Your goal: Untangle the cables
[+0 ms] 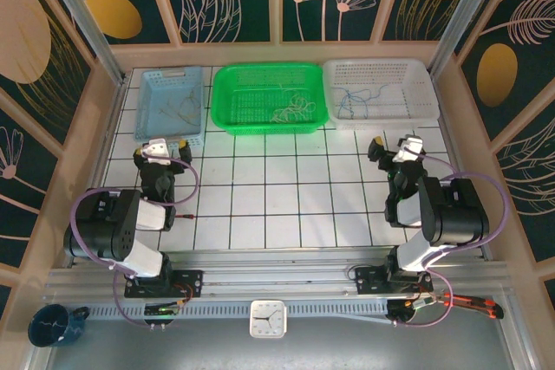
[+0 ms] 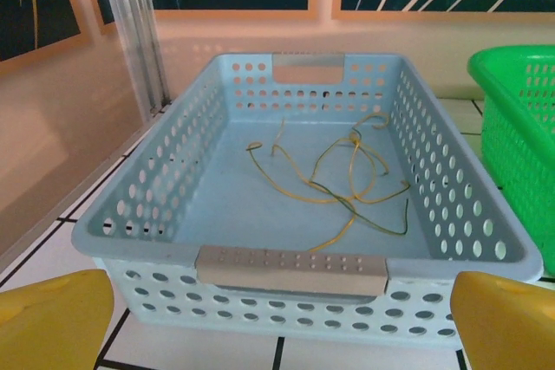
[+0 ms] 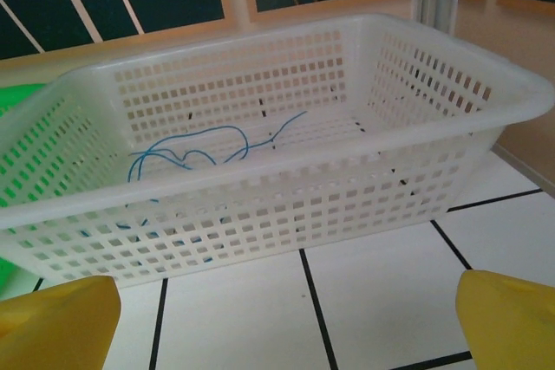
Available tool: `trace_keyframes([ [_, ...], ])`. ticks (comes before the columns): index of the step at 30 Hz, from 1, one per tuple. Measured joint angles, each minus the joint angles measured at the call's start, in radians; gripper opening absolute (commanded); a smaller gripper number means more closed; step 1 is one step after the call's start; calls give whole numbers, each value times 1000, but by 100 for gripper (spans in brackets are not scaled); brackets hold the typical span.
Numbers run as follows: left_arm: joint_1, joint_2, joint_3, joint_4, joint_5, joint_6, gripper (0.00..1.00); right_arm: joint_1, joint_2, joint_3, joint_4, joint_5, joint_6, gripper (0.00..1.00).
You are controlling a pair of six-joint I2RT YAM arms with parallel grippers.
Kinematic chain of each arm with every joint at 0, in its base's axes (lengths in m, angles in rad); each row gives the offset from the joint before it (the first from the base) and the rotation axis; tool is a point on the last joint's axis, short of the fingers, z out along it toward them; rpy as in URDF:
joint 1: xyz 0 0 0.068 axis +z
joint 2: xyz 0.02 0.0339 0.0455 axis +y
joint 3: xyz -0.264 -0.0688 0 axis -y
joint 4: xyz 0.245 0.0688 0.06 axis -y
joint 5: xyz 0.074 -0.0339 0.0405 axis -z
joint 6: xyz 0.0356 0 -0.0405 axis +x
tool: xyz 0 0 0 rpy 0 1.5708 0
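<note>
Blue cable [image 3: 221,128] (inside white basket [image 3: 347,198])

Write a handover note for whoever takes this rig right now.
Left gripper, right gripper: jaws open, empty, above the tiled table short of the baskets.
Yellow cables in the light blue basket, whitish cables in the green basket, blue cable in the white basket.
Done: colours separated.
Left: yellow strands cross loosely; perhaps spread them.
</note>
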Motion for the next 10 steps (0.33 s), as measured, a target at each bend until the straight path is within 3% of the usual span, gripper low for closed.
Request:
trace_keyframes([
  [10, 1, 0, 3, -1, 7, -8, 99, 7, 0, 9, -32, -36, 0, 99],
])
